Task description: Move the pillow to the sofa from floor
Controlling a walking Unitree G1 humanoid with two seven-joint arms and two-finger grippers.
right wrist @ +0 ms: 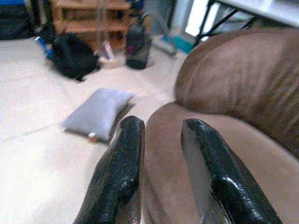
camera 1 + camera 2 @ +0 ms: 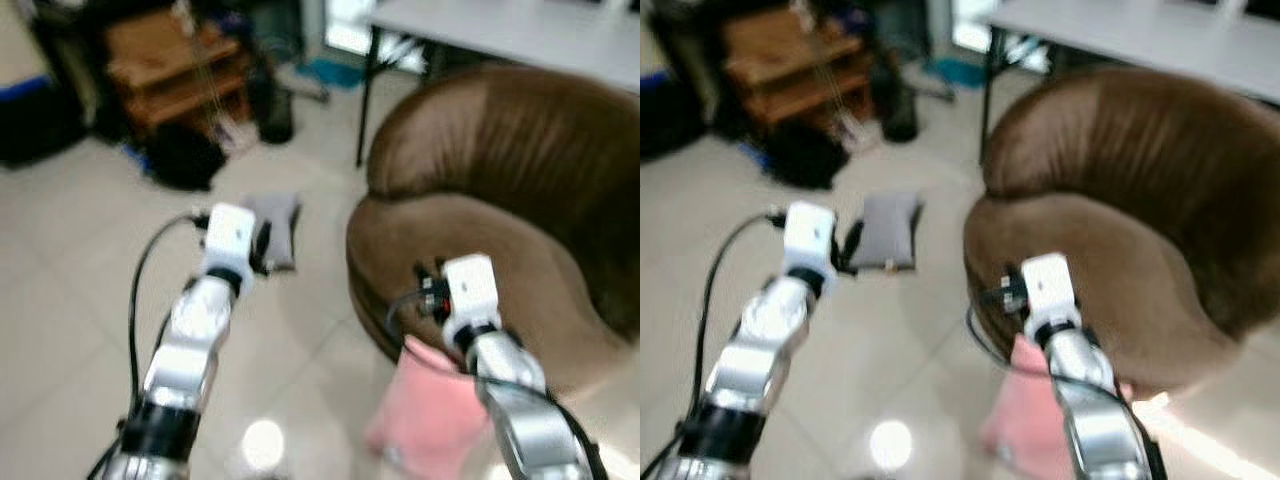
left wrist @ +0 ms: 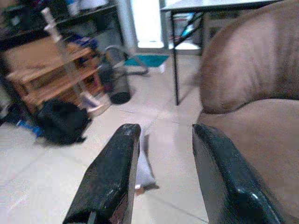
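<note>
Right gripper [image 1: 163, 163]: raised over the front edge of the sofa seat, its fingers apart with nothing between them.
Left gripper [image 3: 163, 177]: held above the tiled floor [image 2: 60, 300], fingers likewise apart and empty, pointing toward the pillow.
Pillow [image 2: 887, 232]: grey, lying flat on the floor just beside the sofa's left side, ahead of the left arm.
Sofa [image 2: 1120, 230]: brown, rounded, with a pink pillow lying on the floor at its front edge.
Background: grey table [image 2: 520, 30], wooden shelf [image 2: 175, 70], black bag [image 1: 72, 56].
</note>
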